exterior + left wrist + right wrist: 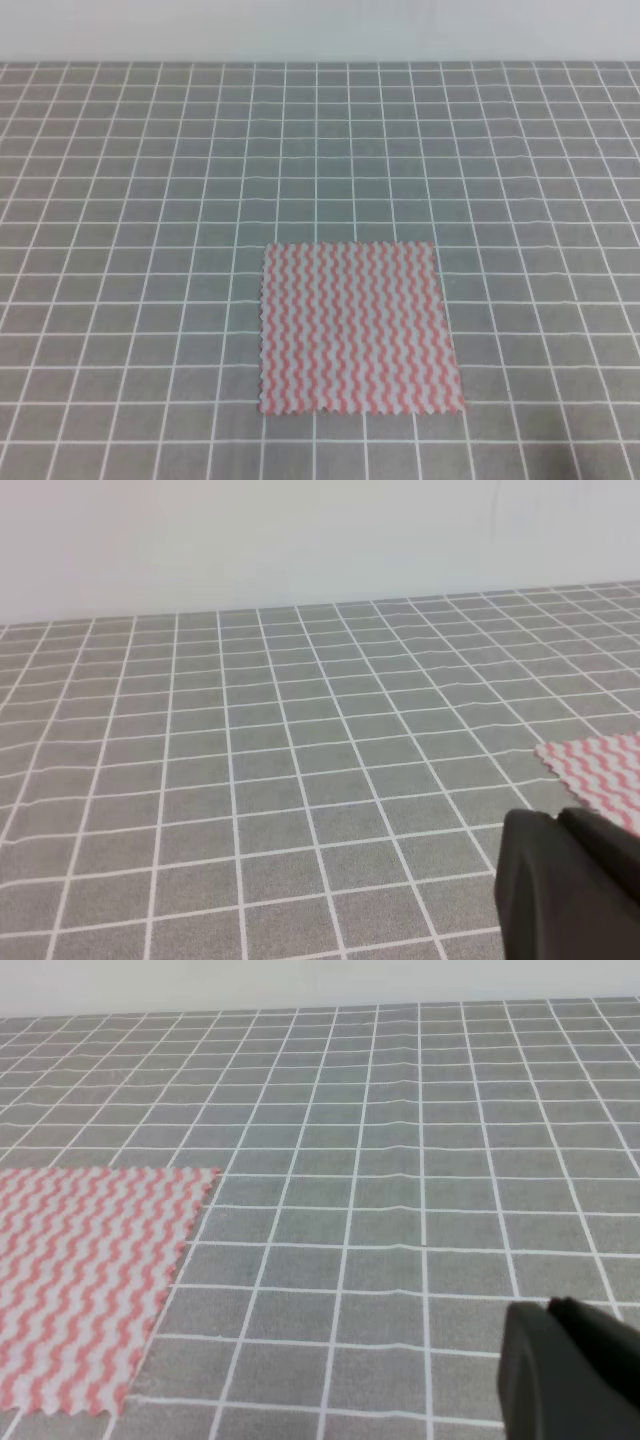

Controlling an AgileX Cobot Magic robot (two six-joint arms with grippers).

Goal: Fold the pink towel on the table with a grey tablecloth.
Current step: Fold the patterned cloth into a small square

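The pink towel lies flat and fully spread on the bench with the grey tablecloth, a little right of centre and toward the near edge in the exterior high view, its sides running roughly along the white grid lines. No fold is made yet, and neither arm appears in that view, so the step in hand seems to be the first approach to the cloth. In the left wrist view only a dark part of the left end effector shows at the lower right, with a corner of the towel just beyond it; in the right wrist view a like dark part of the right end effector sits at the lower right, the towel well apart to its left. Whether either one is wide or narrow cannot be told from these views. To do this well, each arm should probably come down on a corner of the same edge, pinch only the thin cloth and not the tablecloth beneath, lift low and together, and lay that edge onto the opposite one using the grid lines as a guide.
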